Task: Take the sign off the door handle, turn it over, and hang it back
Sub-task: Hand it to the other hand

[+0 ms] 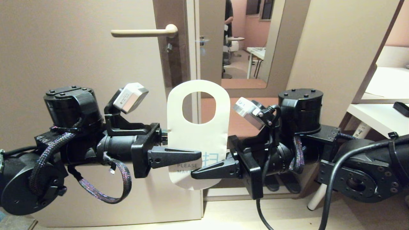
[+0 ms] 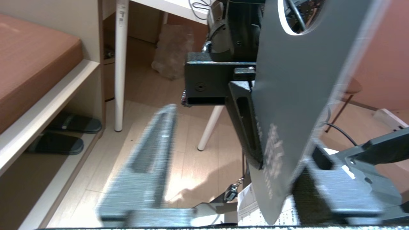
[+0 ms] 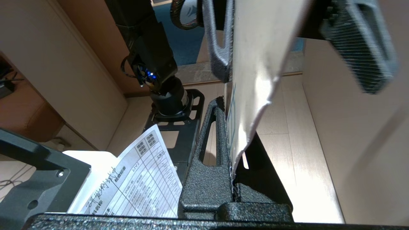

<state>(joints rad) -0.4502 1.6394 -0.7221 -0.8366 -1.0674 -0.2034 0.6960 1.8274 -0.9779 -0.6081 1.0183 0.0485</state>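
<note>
Head view, going left to right: beige door (image 1: 80, 95) filling the left side, with the door handle (image 1: 143, 32) sticking out level up top, bare and well above everything else, so lots of free air under it. Left gripper (image 1: 195, 157) reaching in level from the left, jaws partly apart on either side of the sign's lower left edge, not pinched onto it; in the left wrist view one finger (image 2: 147, 159) clearly off the card with floor showing between, other finger right beside the dark face. Sign (image 1: 198, 134) standing upright in the middle, white face with blue text toward the camera, oval hole on top, clear of the handle. Right gripper (image 1: 196, 174) coming in level from the right, clamped tight on the sign's lower edge; right wrist view shows the fingers (image 3: 211, 153) squeezed onto the card. Behind, a mirror (image 1: 243, 41) with a person reflected, pale wood floor (image 1: 287, 214) below, white shelves (image 1: 377, 111) far right.
</note>
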